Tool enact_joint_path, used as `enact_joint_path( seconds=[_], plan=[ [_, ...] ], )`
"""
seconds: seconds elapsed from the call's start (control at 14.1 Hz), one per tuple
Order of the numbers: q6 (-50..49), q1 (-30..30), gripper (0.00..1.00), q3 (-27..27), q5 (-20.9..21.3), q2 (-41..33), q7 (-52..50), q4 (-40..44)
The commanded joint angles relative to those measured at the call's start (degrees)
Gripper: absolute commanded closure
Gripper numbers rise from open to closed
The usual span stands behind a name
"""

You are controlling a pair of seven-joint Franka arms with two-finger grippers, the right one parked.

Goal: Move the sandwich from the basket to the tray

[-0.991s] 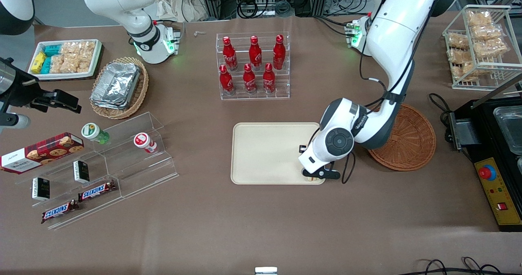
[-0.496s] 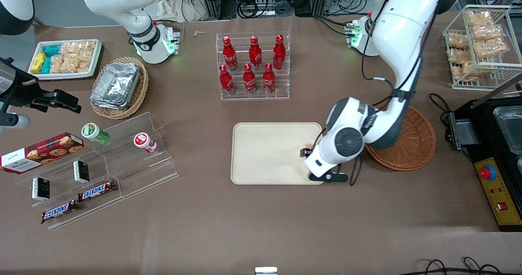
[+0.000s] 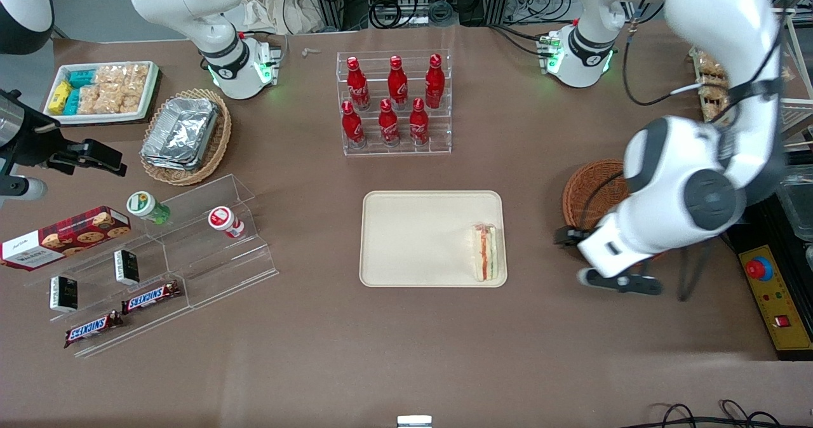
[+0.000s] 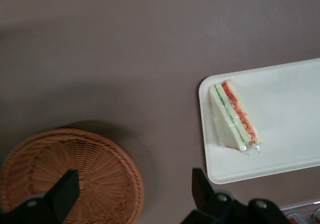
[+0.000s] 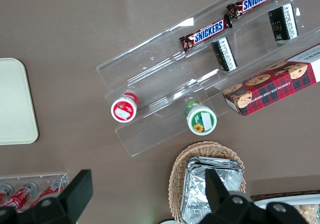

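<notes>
Sandwich (image 3: 486, 253): lies flat on the beige tray (image 3: 419, 237), along the short edge at the working arm's end, close to the corner nearest the front camera
Gripper (image 4: 131, 194): raised above the tabletop between tray and round wicker basket (image 3: 594, 193), fingers spread apart, holding nothing
Basket: on the tabletop toward the working arm's end, partly hidden by the arm; the visible part holds nothing
Gripper and sandwich: well apart
</notes>
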Motion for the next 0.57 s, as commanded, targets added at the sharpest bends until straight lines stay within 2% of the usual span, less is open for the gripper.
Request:
enact_joint_path(
  seconds=[0.0, 0.14, 0.28, 0.5],
  plan=[
    [-6.3, 4.5, 0.0, -0.6, 0.4, 0.4, 2.2, 9.3],
    [-6.7, 4.6, 0.0, 0.3, 1.5, -1.0, 1.9, 11.4],
    [-7.4, 5.8, 0.0, 2.7, 0.3, -4.0, 1.8, 11.2],
    [-9.6, 7.5, 0.0, 3.0, 1.0, -4.3, 0.2, 11.4]
  ],
)
